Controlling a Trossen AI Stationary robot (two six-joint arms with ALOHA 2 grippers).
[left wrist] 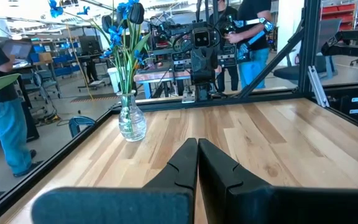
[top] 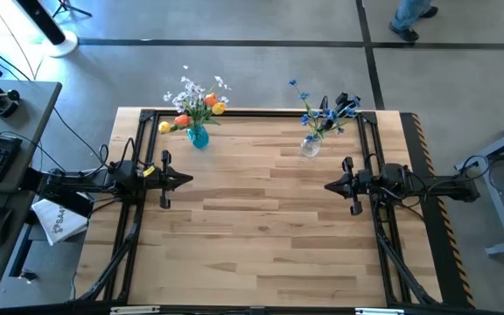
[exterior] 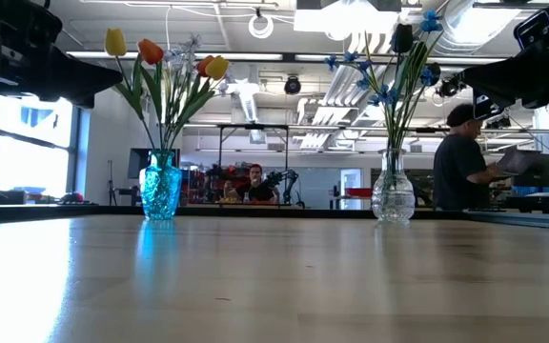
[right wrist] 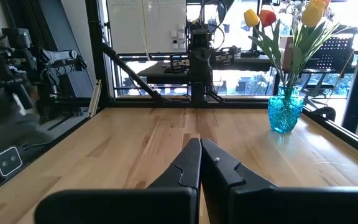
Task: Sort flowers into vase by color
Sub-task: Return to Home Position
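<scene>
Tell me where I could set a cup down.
The table is bare wood between the left hand and the right hand, and on to the edge opposite the vases. It is crowded only along the far edge, where the blue vase and the clear vase stand.

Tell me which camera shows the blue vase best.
The low view: the blue vase stands side-on, whole, flowers included. The high view shows it only from above, partly under its flowers; the right wrist view crops the flower heads; the left wrist view misses it.
</scene>
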